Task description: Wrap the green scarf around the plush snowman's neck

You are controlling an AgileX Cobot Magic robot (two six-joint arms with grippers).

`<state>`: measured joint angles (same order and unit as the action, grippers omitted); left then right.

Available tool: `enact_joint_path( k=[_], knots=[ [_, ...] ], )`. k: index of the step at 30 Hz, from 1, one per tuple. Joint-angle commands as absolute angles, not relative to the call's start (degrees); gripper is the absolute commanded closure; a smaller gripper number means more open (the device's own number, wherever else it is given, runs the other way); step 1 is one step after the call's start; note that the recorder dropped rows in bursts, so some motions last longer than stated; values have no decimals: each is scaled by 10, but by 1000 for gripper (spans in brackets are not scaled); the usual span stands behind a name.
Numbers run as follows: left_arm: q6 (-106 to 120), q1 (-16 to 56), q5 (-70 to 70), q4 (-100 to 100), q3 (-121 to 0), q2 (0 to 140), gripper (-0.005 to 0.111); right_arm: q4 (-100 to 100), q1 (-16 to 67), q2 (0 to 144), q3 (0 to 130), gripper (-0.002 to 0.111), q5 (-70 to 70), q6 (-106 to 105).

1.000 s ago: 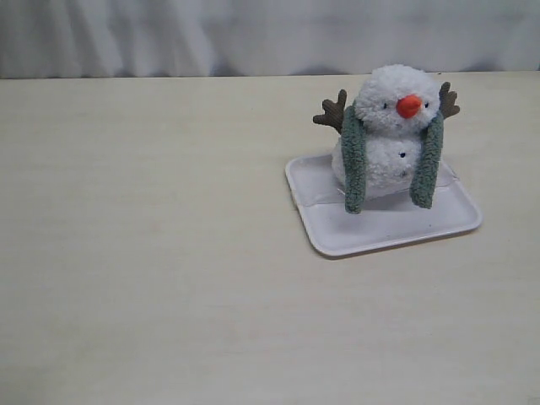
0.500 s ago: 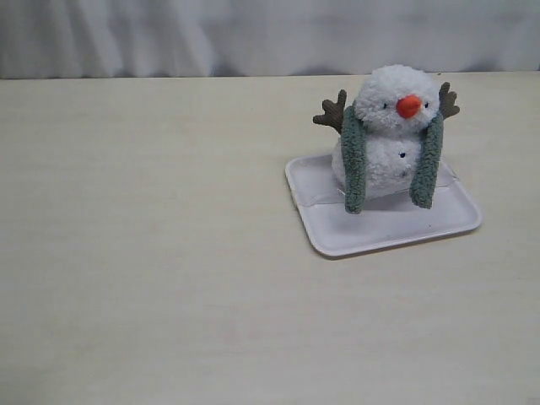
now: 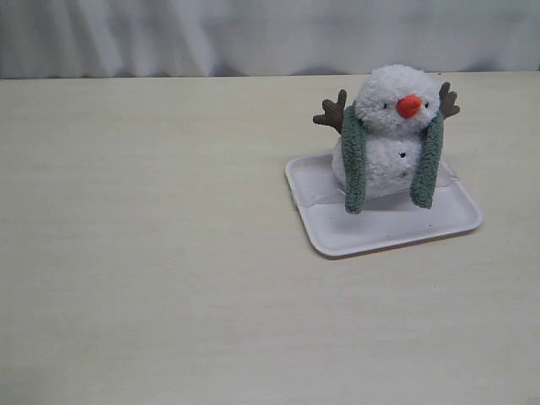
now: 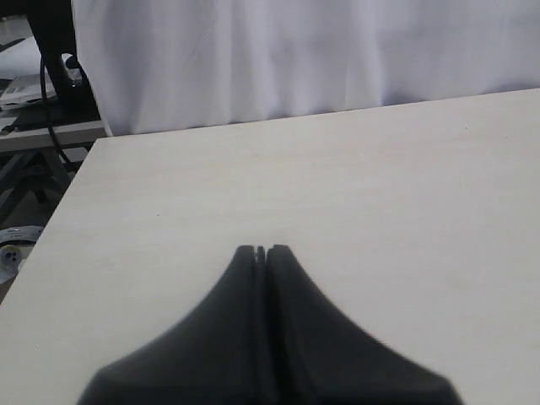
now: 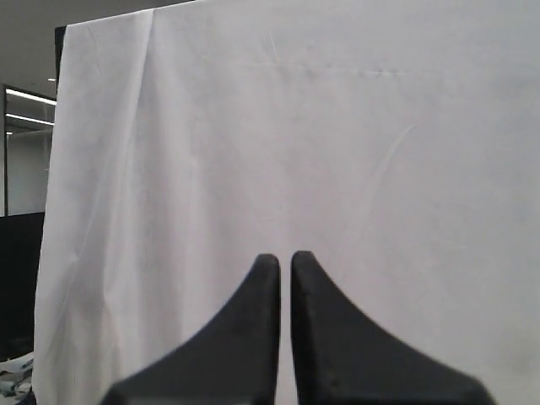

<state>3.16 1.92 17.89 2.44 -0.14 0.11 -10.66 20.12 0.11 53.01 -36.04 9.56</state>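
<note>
1. One plush snowman [image 3: 390, 89] is sitting upright on one white tray [image 3: 337, 240], toward the right of the exterior view, its single orange nose and two bead eyes facing the camera.
2. Two brown twig arms are sticking out, one on each side of the head.
3. One green scarf [image 3: 354, 164] is hanging from the neck [image 3: 392, 131]. Its two ends are dropping straight down the front, one on each side of the body and uncrossed, with the tips reaching the tray.
4. One dark button is showing on the belly; any others are too small to make out.
5. The left gripper [image 4: 261, 251] is hovering over bare table with its fingertips pressed together, gripping nothing.
6. The right gripper [image 5: 285, 257] is pointing at white cloth, with only a thin slit between its fingers and nothing held.
7. One pale wood-grain table [image 3: 169, 253] is carrying the tray.
8. A white curtain [image 3: 253, 34] is hanging behind the table; past its side, dark cables and clutter are showing.
</note>
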Motion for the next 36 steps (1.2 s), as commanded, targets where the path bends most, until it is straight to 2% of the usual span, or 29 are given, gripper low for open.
enact_joint_path(
  k=[1,4,9,11,19,28,36],
  knots=[
    [29,17,177,24,0,0,107,-81,133,0,531,104,-359,92],
    [29,17,177,24,0,0,107,-80,86,0,526,104,-326,84],
    [29,17,177,24,0,0,107,92,32,0,423,104,-86,-154],
    [29,17,177,24,0,0,107,92,0,0,375,104,-43,-164],
    [29,17,177,24,0,0,107,-68,-23,0,236,104,-42,-4],
    [29,17,177,24,0,0,107,-66,-23,0,107,104,-58,-6],
    [29,17,177,24,0,0,107,-60,-23,0,53,104,-98,-4]
  ],
)
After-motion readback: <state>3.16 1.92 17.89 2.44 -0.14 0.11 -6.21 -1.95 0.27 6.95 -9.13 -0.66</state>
